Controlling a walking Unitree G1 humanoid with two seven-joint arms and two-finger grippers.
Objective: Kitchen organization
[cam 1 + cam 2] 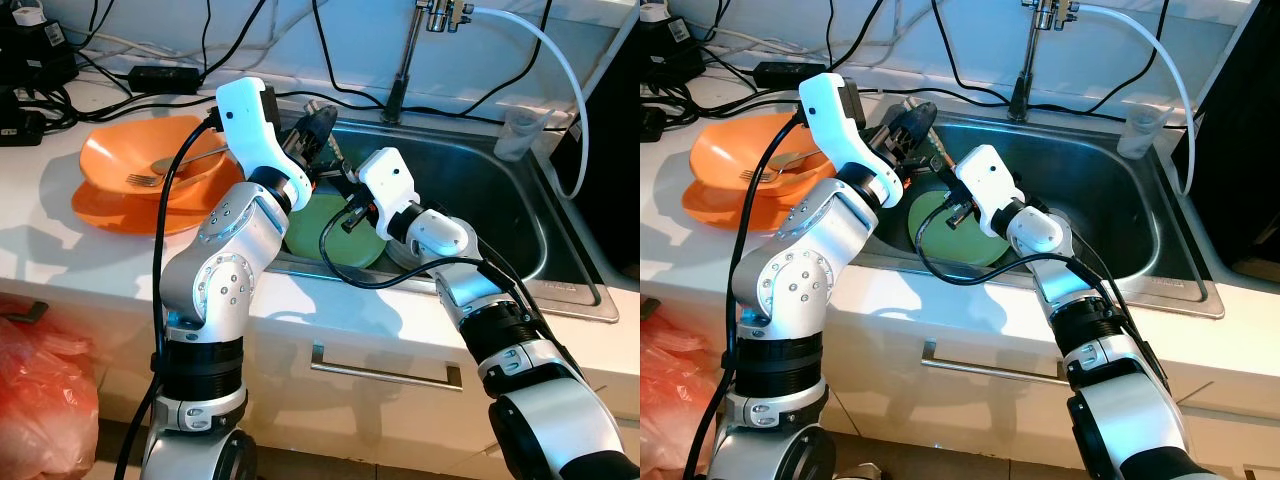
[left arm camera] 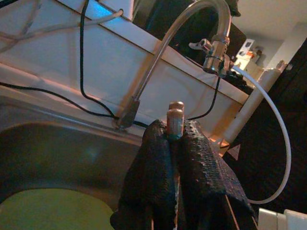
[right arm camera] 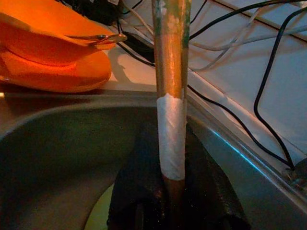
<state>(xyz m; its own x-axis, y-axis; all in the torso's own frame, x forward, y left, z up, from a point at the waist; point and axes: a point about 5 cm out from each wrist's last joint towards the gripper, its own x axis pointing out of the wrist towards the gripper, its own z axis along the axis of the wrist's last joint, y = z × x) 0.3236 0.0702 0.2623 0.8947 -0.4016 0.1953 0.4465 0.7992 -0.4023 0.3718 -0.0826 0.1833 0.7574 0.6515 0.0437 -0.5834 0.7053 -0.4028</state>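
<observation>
Both arms crowd the 9 o'clock end of the steel sink [image 1: 520,215]. The basin toward 3 o'clock is open, bounded by the rim and the faucet [image 1: 405,60] at 12. Black cables trail along the back edge of the white counter [image 1: 60,250].

Left gripper [image 1: 318,128] hangs over the sink's back-left corner, fingers [image 2: 158,163] pressed together on a small metal-tipped piece that pokes out between their tips. Right gripper [image 3: 175,191] is held above the basin at 9 o'clock, fingers clamped on a stick [image 3: 170,72]: orange-brown shaft, greenish stains near the top, a band of white tape wrapped around the middle. It runs roughly level from the fingers toward the sink's left rim. Whether the two grippers hold the same thing, cannot tell.

A green plate [image 1: 325,225] lies flat on the sink floor under both wrists, partly covered by them. An orange bowl [image 1: 150,160] sits on an orange plate [image 1: 115,210] on the counter at 9 o'clock of the sink, near the rim, with a fork [image 1: 165,170] resting in it. A clear plastic cup [image 1: 518,132] stands at the back-right corner of the sink.

The right wrist view gives the stick's tape and colour up close; the head views hide that behind the arms. The left wrist view shows the faucet's white hose [image 2: 283,139] looping down.
</observation>
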